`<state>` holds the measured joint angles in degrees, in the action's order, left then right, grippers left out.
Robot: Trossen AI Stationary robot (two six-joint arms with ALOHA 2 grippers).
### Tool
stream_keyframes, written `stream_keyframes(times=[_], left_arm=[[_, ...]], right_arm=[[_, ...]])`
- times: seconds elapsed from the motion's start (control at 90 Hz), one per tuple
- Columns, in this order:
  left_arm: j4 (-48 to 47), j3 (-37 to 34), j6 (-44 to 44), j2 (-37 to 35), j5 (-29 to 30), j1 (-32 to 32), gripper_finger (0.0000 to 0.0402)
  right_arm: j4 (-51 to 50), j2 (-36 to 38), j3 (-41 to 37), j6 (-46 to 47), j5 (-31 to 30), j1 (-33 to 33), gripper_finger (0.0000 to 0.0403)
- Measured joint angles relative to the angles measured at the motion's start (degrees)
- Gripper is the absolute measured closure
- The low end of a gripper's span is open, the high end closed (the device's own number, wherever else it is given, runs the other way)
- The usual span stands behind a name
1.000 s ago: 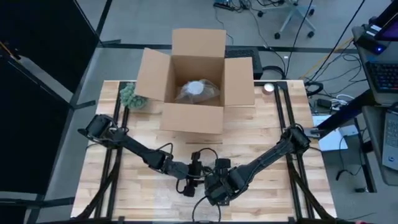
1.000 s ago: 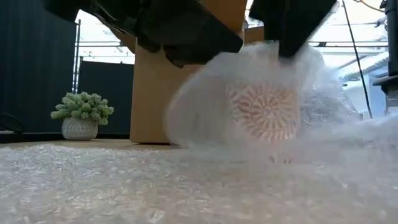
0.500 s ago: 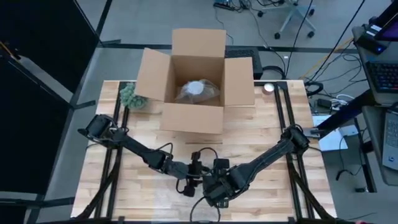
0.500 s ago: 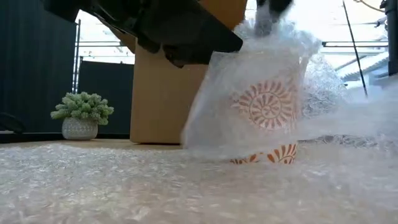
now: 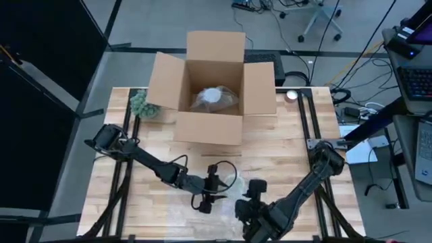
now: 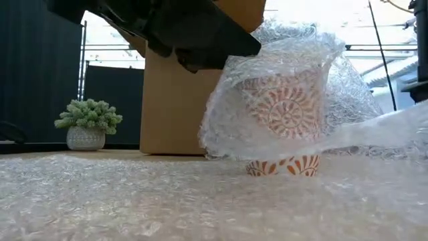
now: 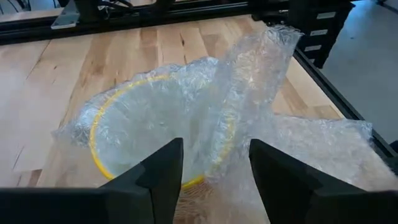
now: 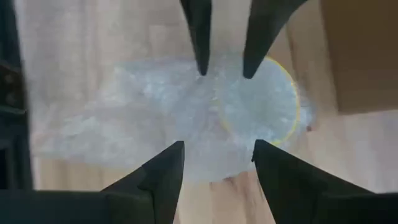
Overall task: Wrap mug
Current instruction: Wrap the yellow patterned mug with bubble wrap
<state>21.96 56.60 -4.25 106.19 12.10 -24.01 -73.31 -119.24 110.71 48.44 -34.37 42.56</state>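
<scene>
mug [image 6: 284, 120] upright on the surface [image 5: 283, 158], draped in bubble wrap [image 6: 348, 94]. left gripper [image 5: 210, 198] beside it, fingers apart. right gripper [image 8: 211, 163] above, fingers apart, empty.

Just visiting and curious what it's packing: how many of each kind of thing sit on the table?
Mugs: 1, under bubble wrap
Bubble wrap sheets: 1
Cardboard boxes: 1
Wrapped bundles in the box: 1
Potted plants: 1
Small round white items: 1
Total: 6
</scene>
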Motion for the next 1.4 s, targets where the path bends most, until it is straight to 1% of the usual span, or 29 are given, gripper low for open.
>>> stream_keyframes(times=[0.167, 0.278, 0.367, 0.444, 0.533, 0.656, 0.733, 0.8, 1.0, 1.133, 1.233, 1.322, 1.4], left_arm=[[0.02, 0.00, -0.09, 0.00, 0.02, -0.02, 0.0228], [0.06, 0.00, -0.09, 0.00, 0.02, 0.00, 0.0228], [0.06, 0.00, -0.07, 0.00, 0.02, 0.00, 0.0228], [0.06, 0.00, -0.07, 0.00, 0.04, 0.00, 0.0228], [0.10, 0.00, -0.02, 0.00, 0.04, 0.00, 0.0228], [0.14, 0.00, 0.04, 0.00, 0.04, -0.02, 0.0228], [0.26, 0.04, 0.02, 0.00, 0.02, -0.07, 0.0228], [0.48, 0.00, 0.02, -0.24, 0.04, -0.38, 0.0228], [1.81, -0.26, -0.17, -2.39, -0.10, -1.25, 0.0228], [2.84, -0.13, -0.10, -3.95, -0.99, -1.59, 0.0228], [4.74, -0.13, 0.14, -4.03, -2.46, -1.62, 0.0228], [4.27, -0.13, 0.31, -4.05, -3.10, -1.64, 0.0228], [4.23, -0.04, 0.08, -2.47, -3.32, -1.27, 0.0228]], right_arm=[[7.92, 0.00, -2.29, -4.10, -0.17, -1.48, 0.0222], [8.21, -0.04, -3.12, -6.37, 1.31, -2.63, 0.0222], [9.50, 0.09, -5.18, -6.60, 3.44, -3.82, 0.0222], [10.07, -0.02, -7.58, -6.68, 3.91, -4.90, 0.0222], [13.04, -0.02, -11.17, -6.46, 4.51, -5.98, 0.0222], [16.47, 0.00, -13.77, -6.74, 6.15, -7.15, 0.0222], [17.32, 0.00, -14.00, -7.24, 8.61, -8.12, 0.0222], [17.82, 0.00, -14.07, -7.33, 9.27, -8.61, 0.0222], [19.65, -0.02, -14.14, -7.32, 9.15, -9.04, 0.0222], [21.67, -0.02, -14.13, -7.95, 6.90, -9.00, 0.0222], [22.14, -0.02, -14.12, -8.89, 7.30, -9.00, 0.0222], [22.13, -0.02, -14.14, -8.87, 7.32, -9.00, 0.0222], [22.14, -0.02, -14.13, -8.87, 7.32, -9.00, 0.0222]])
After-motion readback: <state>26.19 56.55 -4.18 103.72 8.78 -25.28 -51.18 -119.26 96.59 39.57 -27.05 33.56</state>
